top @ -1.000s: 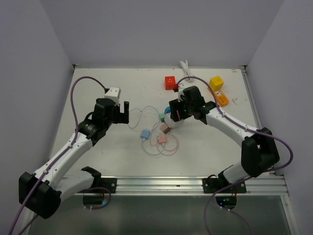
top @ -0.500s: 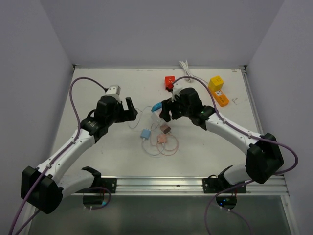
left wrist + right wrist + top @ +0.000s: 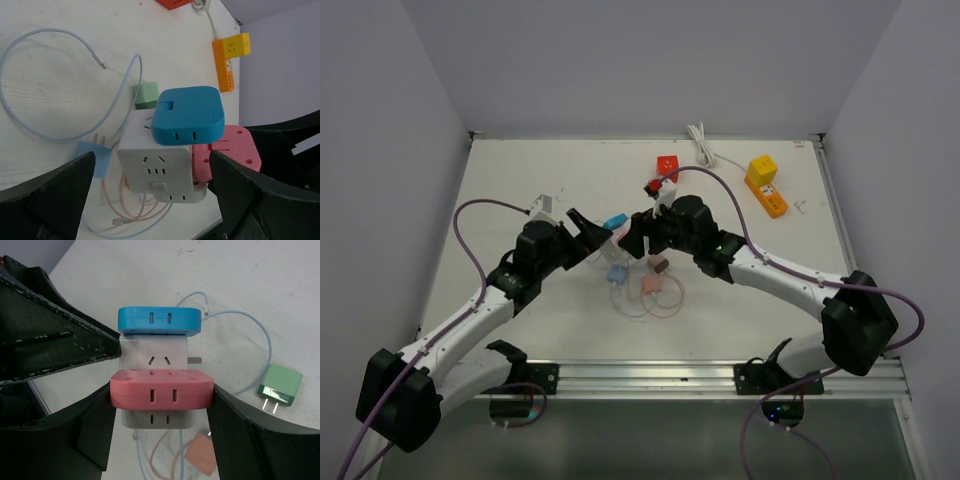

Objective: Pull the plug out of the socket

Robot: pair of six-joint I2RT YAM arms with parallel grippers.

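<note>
Blue plug (image 3: 187, 115), pink plug (image 3: 161, 389) — both seated in white socket (image 3: 159, 172).

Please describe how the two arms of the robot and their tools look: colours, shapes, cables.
The left arm and the right arm have white tubular links and bulky black joints. A purple cable runs in loose loops along each. The left tool and the right tool each have two broad, matte black fingers. I can read no markings.

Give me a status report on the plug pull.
Left gripper open, facing blue plastic plug block. Right gripper shut on pink plastic plug block. Both seated on white cube socket. Path clear.
</note>
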